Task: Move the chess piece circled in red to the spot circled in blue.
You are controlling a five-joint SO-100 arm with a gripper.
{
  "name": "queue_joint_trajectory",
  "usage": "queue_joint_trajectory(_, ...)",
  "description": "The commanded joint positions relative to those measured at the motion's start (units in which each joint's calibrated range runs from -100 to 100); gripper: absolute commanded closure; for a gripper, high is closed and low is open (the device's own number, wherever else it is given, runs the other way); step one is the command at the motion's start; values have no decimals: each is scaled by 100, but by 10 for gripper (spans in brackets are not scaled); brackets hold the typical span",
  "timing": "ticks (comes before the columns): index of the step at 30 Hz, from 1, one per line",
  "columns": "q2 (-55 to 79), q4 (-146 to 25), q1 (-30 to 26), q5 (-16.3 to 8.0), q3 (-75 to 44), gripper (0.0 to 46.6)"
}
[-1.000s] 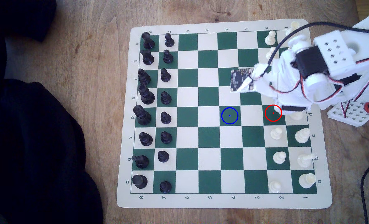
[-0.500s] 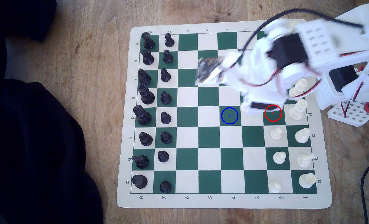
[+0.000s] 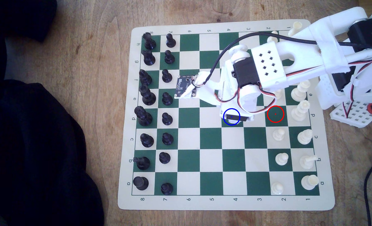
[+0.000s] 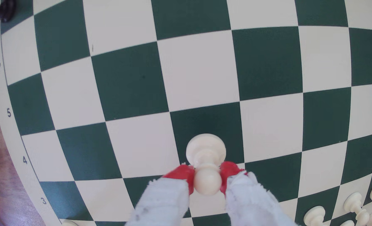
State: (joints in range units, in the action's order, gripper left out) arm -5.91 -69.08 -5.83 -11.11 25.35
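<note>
My gripper [image 4: 207, 181] was clamped on the chess piece [image 4: 206, 162], its red-tipped fingers [image 4: 181, 175] pinching the ball head. The pawn's base hung over a dark green square. In the exterior view, the arm's end covered the spot [image 3: 237, 124], and the red-ringed square [image 3: 275, 114] lay bare.

Eight black pawns [image 3: 167, 119]; eight taller black pieces [image 3: 143, 117]; one claw [image 4: 206, 173]; white pieces [image 3: 281, 158] partly hidden.
</note>
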Motion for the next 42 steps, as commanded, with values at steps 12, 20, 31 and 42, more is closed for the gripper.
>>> queue_joint_trajectory(12, 412, 397, 117, 44, 4, 440)
queue_joint_trajectory(20, 506, 414, 148, 59, 103, 434)
queue_joint_trajectory(31, 345, 414, 219, 63, 312, 227)
queue_joint_trajectory(42, -818, 78, 414, 127, 1010, 141)
